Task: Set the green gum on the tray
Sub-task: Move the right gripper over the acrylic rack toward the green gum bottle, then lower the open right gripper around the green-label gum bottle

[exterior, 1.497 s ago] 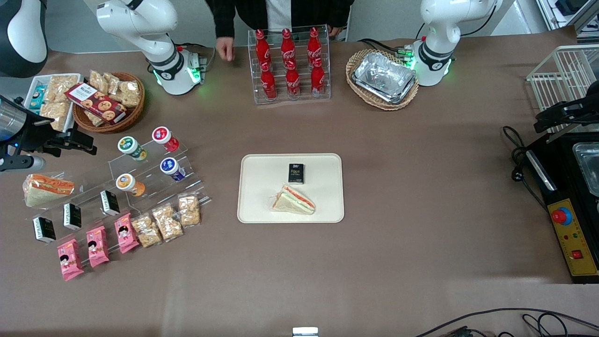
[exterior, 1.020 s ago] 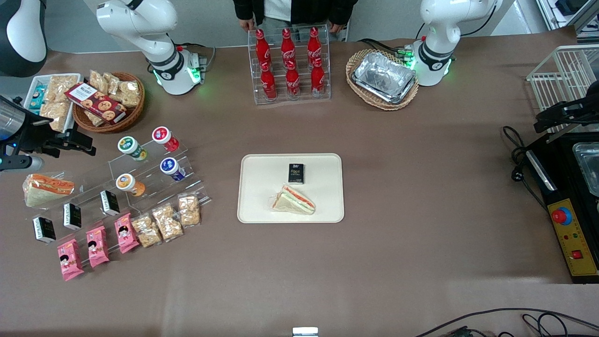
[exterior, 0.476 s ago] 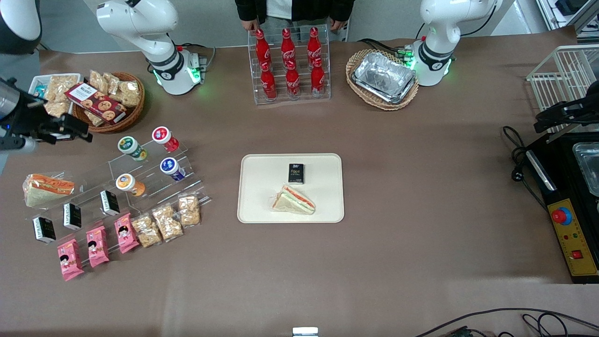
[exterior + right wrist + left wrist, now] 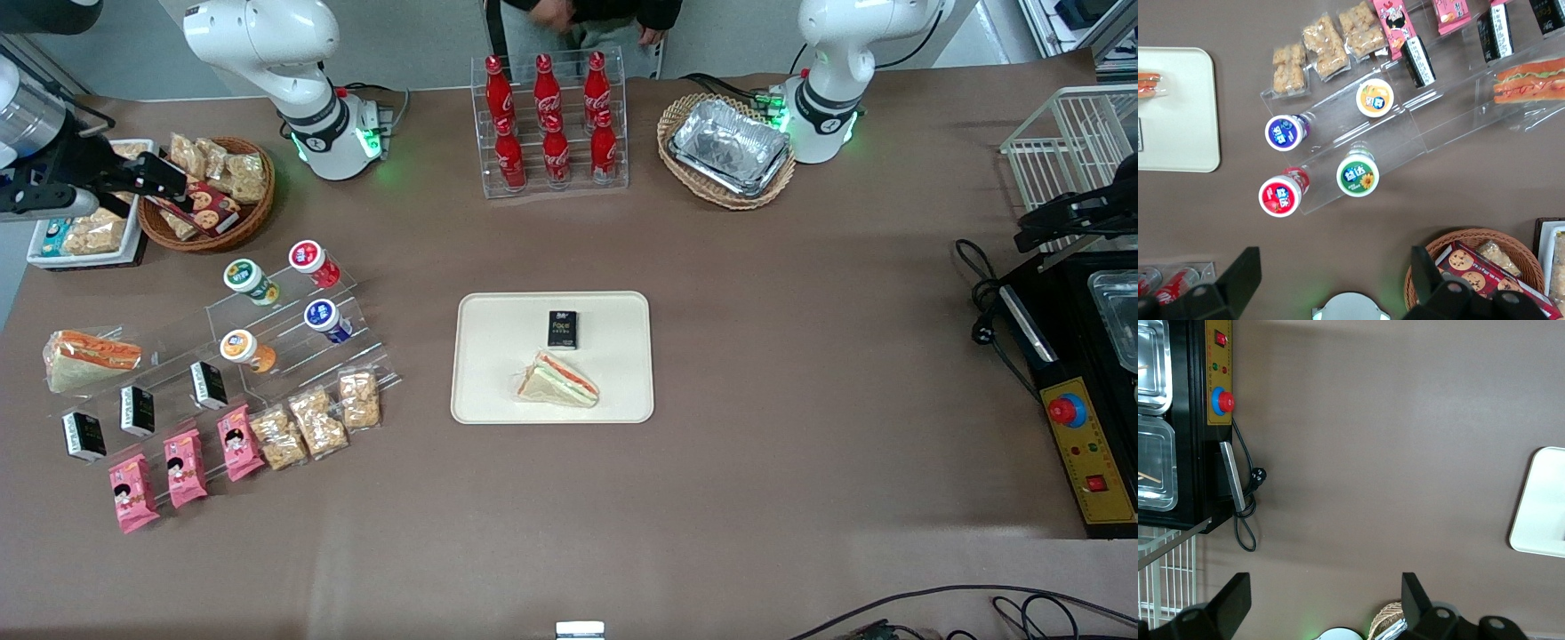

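Nothing is done yet: my hand (image 4: 169, 178), fingers spread and holding nothing, hovers over the canisters, while the small green-lidded gum canister (image 4: 242, 276) sits on the clear acrylic rack (image 4: 284, 331), well apart from the cream rectangular tray (image 4: 498, 356).

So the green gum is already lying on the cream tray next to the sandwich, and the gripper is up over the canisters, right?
Not quite. The green gum is on the clear rack with the other canisters, not on the tray, as the front view shows. The sandwich is on the tray, and the gripper is open over the canisters.
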Motion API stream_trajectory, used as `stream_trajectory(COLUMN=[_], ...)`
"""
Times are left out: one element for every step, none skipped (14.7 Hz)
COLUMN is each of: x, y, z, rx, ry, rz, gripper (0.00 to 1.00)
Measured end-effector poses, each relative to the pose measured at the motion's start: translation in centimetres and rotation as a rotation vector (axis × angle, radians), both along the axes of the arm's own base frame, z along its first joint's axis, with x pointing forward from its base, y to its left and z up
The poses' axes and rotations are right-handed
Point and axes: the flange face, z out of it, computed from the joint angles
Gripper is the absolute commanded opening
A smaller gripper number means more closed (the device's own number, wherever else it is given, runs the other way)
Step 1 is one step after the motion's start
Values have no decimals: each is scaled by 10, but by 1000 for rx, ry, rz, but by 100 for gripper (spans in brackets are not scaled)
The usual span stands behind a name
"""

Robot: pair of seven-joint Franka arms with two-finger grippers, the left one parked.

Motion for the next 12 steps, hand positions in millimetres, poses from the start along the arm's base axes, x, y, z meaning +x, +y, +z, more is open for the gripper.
stream_trajectory(x=[-3, -5, -5, -4, -4, -2, -1, 0, 1, 3, 5, 8], y=[0, 1, 1, 1, 1, 2, 2, 2, 2, 3, 4, 4], z=[-2, -5, -8, -11, -16, -22, -32, -45, -61, -78, -93, -107], rx=[1, 1, 2, 1, 1, 0, -2, -9, -18, -24, -28, -31], ry=[1, 3, 5, 6, 4, -1, -4, -5, -1, 8, 18, 26], rz=[0, 1, 1, 2, 2, 1, 1, 2, 6, 10, 12, 13], gripper=[100, 100, 100, 100, 100, 100, 100, 100, 100, 100, 100, 100])
